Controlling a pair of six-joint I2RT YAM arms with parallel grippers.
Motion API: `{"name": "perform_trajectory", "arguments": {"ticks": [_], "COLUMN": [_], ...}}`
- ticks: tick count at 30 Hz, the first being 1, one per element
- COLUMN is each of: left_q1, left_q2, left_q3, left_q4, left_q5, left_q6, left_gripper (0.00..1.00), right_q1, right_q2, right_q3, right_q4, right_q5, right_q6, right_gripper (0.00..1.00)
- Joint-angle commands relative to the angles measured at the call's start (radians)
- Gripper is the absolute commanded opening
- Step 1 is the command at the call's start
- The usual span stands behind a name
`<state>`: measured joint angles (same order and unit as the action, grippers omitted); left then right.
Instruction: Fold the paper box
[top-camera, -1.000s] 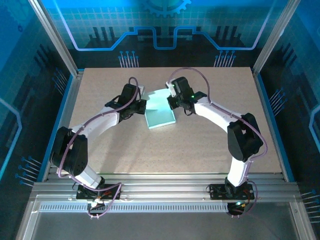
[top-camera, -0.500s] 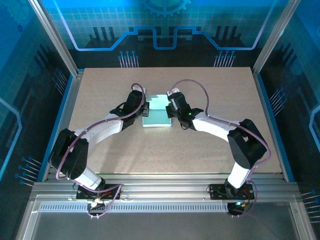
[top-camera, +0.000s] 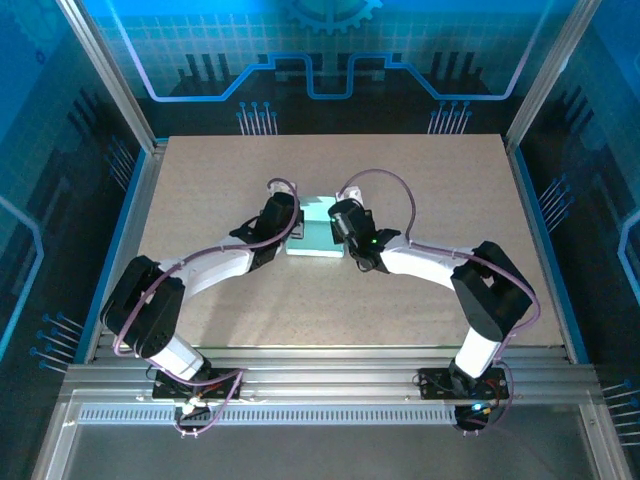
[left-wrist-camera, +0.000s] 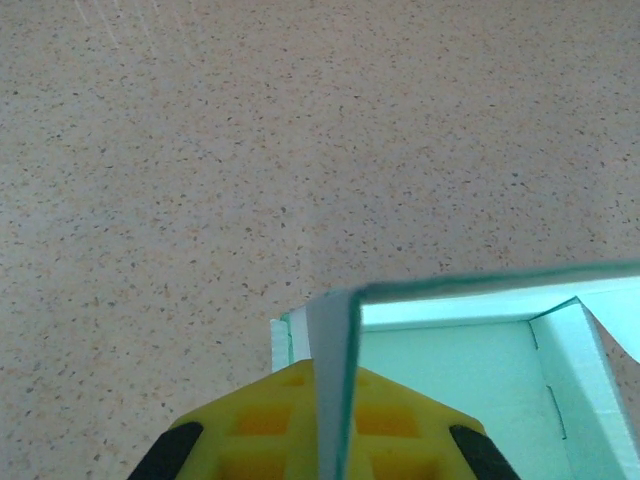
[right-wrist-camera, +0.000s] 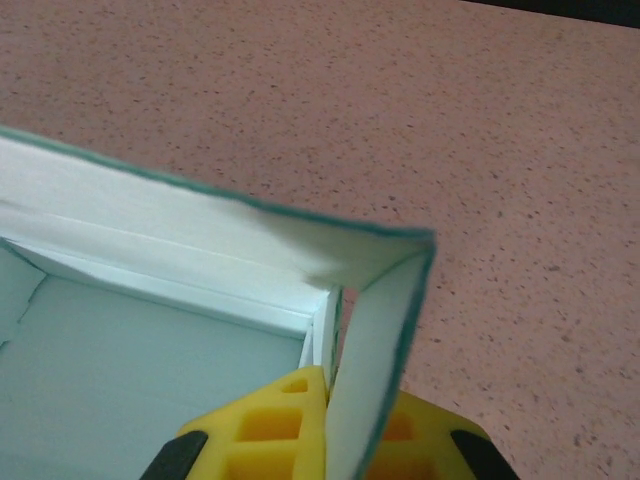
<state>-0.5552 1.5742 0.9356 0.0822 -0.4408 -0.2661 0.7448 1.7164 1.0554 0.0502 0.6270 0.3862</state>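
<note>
Pinching opposite side flaps of the box (top-camera: 314, 232) lid at the tabletop (top-camera: 450, 190) centre, the closed left end effector (left-wrist-camera: 330, 400) and right end effector (right-wrist-camera: 335, 405) should probably lower the lid onto the box together, without creasing.

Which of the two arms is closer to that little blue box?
Neither, it's a tie: the left fingers pinch the paper box by its left lid flap, and the right fingers pinch its right lid flap.
</note>
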Motion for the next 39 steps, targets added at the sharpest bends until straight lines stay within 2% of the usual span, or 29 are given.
{"name": "perform_trajectory", "arguments": {"ticks": [1,7,15,24,32,39], "left_q1": [-0.038,-0.041,-0.049,-0.058,-0.092,-0.124], "left_q2": [0.006,0.037,0.056,0.066,0.094,0.129], "left_q3": [-0.001,-0.025,-0.042,-0.058,-0.059,-0.085], "left_q4": [0.157,0.218,0.243,0.269,0.284,0.372], "left_q5": [0.073,0.082,0.097,0.083,0.036,-0.005], "left_q6": [-0.039,-0.084,-0.110,-0.125,-0.121,-0.102], "left_gripper": [0.00,0.00,0.00,0.00,0.00,0.00], "right_q1": [0.042,0.054,0.064,0.065,0.065,0.064], "right_q2": [-0.026,-0.025,0.021,0.032,0.054,0.038], "right_q3": [0.031,0.040,0.159,0.084,0.062,-0.053], "right_q4": [-0.036,-0.056,-0.260,-0.127,-0.122,0.043], "right_q5": [0.030,0.103,0.235,0.199,0.197,0.185], "right_q6": [0.016,0.063,0.227,0.276,0.342,0.285], "right_gripper": [0.00,0.00,0.00,0.00,0.00,0.00]}}
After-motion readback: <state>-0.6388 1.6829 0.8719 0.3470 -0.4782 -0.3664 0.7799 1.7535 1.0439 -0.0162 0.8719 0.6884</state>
